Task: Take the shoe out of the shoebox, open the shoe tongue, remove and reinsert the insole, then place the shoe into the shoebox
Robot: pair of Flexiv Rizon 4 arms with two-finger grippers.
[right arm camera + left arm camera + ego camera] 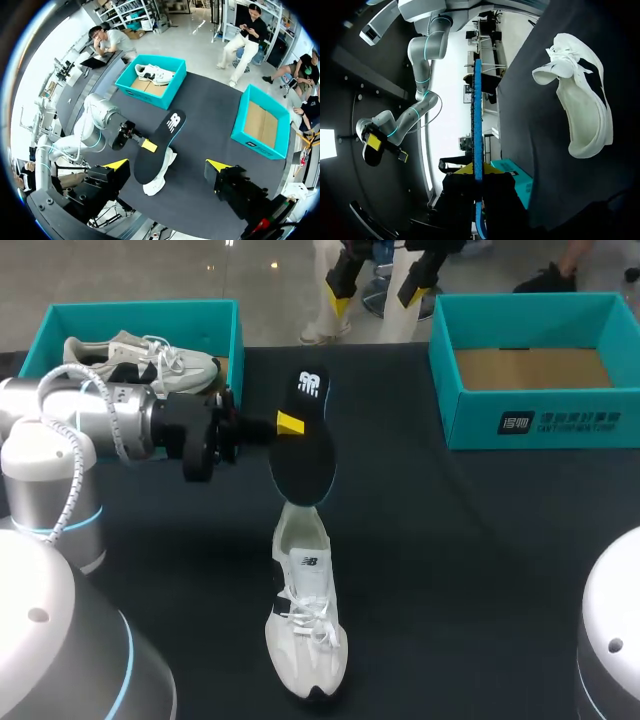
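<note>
A white sneaker (307,625) lies on the dark table (480,560), toe toward me, heel opening facing away. Just above its heel hangs the black insole (303,440) with a white logo, held nearly level. My left gripper (285,425) comes in from the left and is shut on the insole's edge. In the left wrist view the insole (478,115) shows edge-on as a blue strip between the gripper (478,172) tips, with the sneaker (585,115) off to one side. My right gripper (167,165) hangs high above the table, open and empty.
A teal shoebox (225,310) at the back left holds a second pale sneaker (140,360). Another teal shoebox (535,415) at the back right shows only its bare cardboard floor. Dark tabletop lies between them and around the shoe.
</note>
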